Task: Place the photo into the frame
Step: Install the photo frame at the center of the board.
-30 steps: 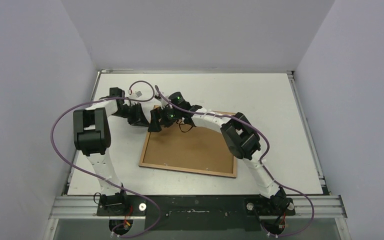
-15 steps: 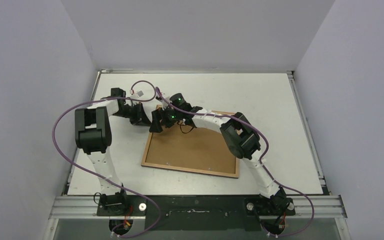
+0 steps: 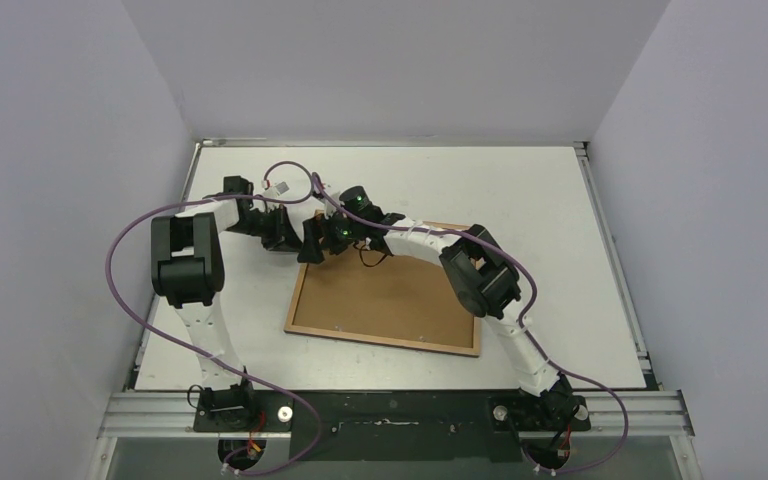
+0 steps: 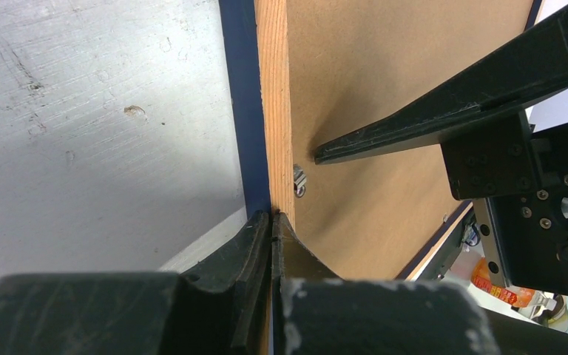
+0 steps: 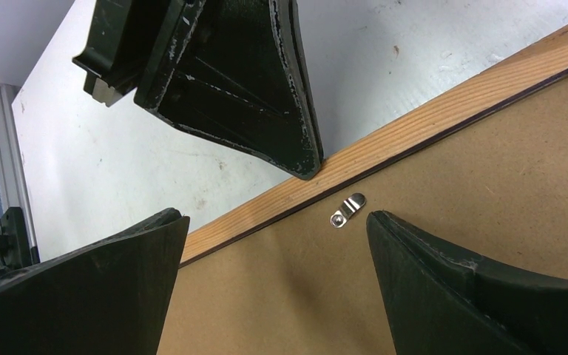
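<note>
The frame (image 3: pixel 380 343) lies back side up on the table, with a brown backing board (image 3: pixel 390 295) set inside its light wood rim (image 4: pixel 274 111). My left gripper (image 4: pixel 272 216) is shut, fingertips together and touching the rim's outer edge at the frame's far-left corner; nothing shows between them. In the right wrist view it (image 5: pixel 307 171) comes down onto the rim (image 5: pixel 429 118). My right gripper (image 5: pixel 277 218) hangs open just above the backing board (image 5: pixel 488 170), a small metal turn clip (image 5: pixel 347 209) between its fingers. The photo is out of view.
A dark blue side face of the frame (image 4: pixel 240 111) meets the scuffed white table (image 4: pixel 81 111). One right finger (image 4: pixel 444 111) crosses the board in the left wrist view. Purple cables (image 3: pixel 290 175) loop over both arms. Walls enclose the table on three sides.
My left gripper closed fully and moved slightly right against the rim. The frame slid a little to the right. The right gripper stayed open over the board.
</note>
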You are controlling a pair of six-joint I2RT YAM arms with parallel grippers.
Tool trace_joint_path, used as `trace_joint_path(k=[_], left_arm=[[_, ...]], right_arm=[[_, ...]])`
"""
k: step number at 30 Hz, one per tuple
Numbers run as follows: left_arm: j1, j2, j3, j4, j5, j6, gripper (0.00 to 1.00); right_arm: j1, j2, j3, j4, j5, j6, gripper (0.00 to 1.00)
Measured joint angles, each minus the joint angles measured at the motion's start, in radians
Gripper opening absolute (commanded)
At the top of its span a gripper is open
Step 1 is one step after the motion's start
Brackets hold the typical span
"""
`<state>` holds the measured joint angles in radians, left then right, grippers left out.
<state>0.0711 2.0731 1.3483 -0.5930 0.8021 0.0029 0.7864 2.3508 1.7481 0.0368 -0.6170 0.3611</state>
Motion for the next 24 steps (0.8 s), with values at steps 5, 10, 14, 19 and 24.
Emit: trace_joint_path(k=[5,10,14,19,24], left_arm=[[0.000,0.000,0.000,0.000,0.000,0.000,0.00],[0.000,0.000,0.000,0.001,0.000,0.000,0.00],[0.000,0.000,0.000,0.002,0.000,0.000,0.00],[0.000,0.000,0.000,0.002,0.000,0.000,0.00],[0.000,0.000,0.000,0.002,0.000,-0.001,0.00]], right_arm=[[0.002,0.000,-0.004,0.021,0.000,0.020,0.96],[0.011,0.003,-0.005,0.025,-0.001,0.032,0.96],[0.019,0.003,-0.005,0.030,-0.001,0.042,0.97],[0.020,0.003,-0.013,0.041,0.000,0.047,0.98],[0.020,0.003,-0.015,0.051,-0.003,0.054,0.98]])
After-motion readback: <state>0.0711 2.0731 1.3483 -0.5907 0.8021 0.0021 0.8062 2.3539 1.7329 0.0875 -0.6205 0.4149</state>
